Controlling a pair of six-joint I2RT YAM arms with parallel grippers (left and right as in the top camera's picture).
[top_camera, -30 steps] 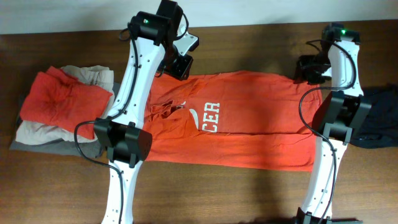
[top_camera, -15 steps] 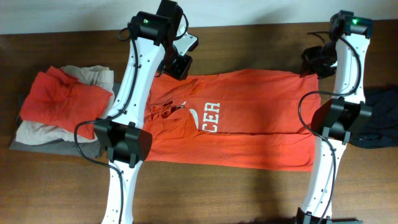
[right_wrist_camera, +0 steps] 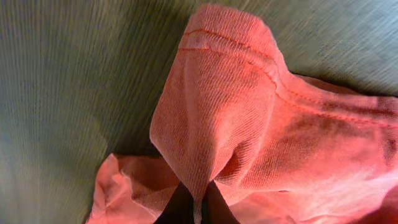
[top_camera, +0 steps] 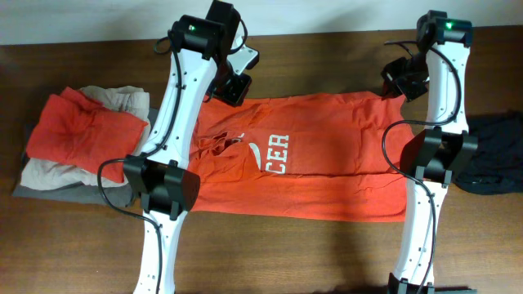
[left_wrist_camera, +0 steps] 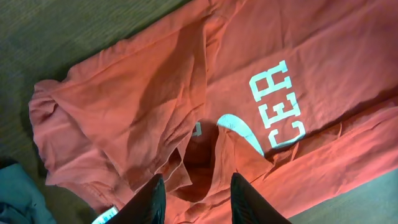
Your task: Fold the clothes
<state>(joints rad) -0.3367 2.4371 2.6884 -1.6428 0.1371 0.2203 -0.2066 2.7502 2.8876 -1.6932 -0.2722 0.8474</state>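
so the right gripper (right_wrist_camera: 195, 204) is clamped tight on a corner of the red-orange T-shirt (top_camera: 327, 163), fabric bunched right past its fingertips. The left gripper (left_wrist_camera: 198, 200) has fingers spread apart, collar area lying between and just ahead of them.

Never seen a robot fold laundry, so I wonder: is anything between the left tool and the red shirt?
Nothing visible is. The left tool hangs open right above the red T-shirt, near its collar, with no object between. The right tool is shut on a fold of its edge.
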